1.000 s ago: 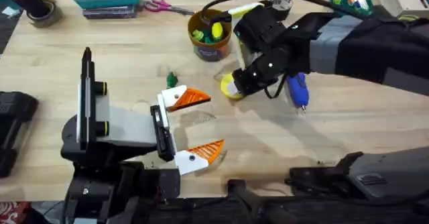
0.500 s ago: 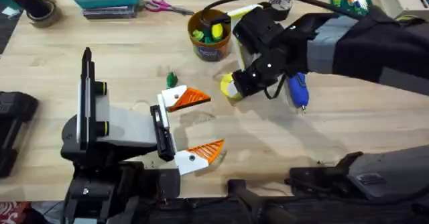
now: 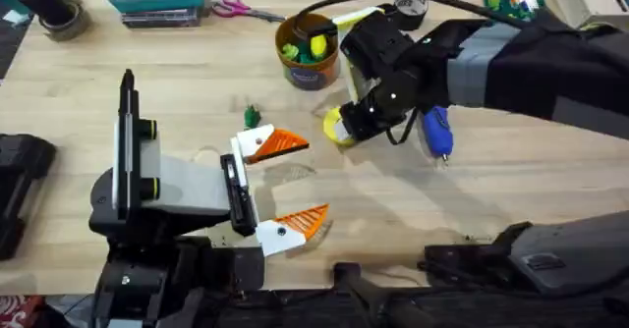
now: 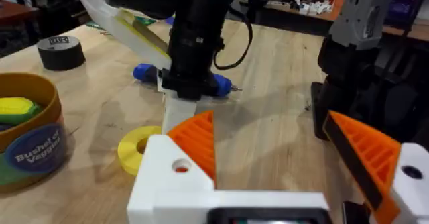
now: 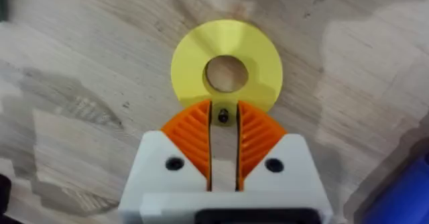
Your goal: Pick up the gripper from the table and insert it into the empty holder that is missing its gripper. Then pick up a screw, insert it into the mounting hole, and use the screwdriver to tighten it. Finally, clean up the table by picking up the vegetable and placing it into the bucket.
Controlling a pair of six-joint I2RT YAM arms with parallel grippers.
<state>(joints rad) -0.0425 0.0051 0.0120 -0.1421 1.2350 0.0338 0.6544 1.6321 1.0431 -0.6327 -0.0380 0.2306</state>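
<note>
Reaching across from the right side, right gripper point(image 3: 346, 127) poised over the flat yellow disc point(image 3: 334, 132), orange fingertips point(image 5: 201, 120) at the edge of its rim beside the hole. Jaws drawn almost together, holding nothing.

Lying on the table just beside that gripper, on the side toward the right arm's base: the screwdriver point(image 3: 437, 132), bright blue, flat on the wood, partly hidden behind the gripper in the left wrist view.

Standing upright beyond the disc, near the far edge: the bucket point(image 3: 308, 65), with yellow and light green toy foods inside.

Resting apart from the bucket, on bare wood near one orange finger of the left arm: the vegetable point(image 3: 252, 115), small and dark green.

Held low over the table, near the front edge: left gripper point(image 3: 295, 183), jaws spread wide, nothing between them.

Lying along the far edge: scissors point(image 3: 241, 10) and a black tape roll point(image 3: 409, 10).
</note>
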